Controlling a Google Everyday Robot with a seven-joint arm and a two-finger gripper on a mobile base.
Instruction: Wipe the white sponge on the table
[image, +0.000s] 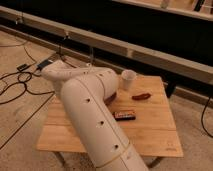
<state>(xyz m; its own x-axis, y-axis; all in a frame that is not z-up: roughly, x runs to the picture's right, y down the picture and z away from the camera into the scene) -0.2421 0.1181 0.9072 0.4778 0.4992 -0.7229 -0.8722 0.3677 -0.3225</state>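
Gripper: out of sight behind bulky white arm (90, 110) above slatted table (155, 137), fingers closed fully; grasp on anything impossible to tell. White sponge: hidden too, so position, heading and long axis unreadable. Beside arm on tabletop: paper cup (129, 79), dark candy bar (124, 115), red item (141, 96).

Matt light-wood table (156, 134), smooth plastic arm (92, 112)
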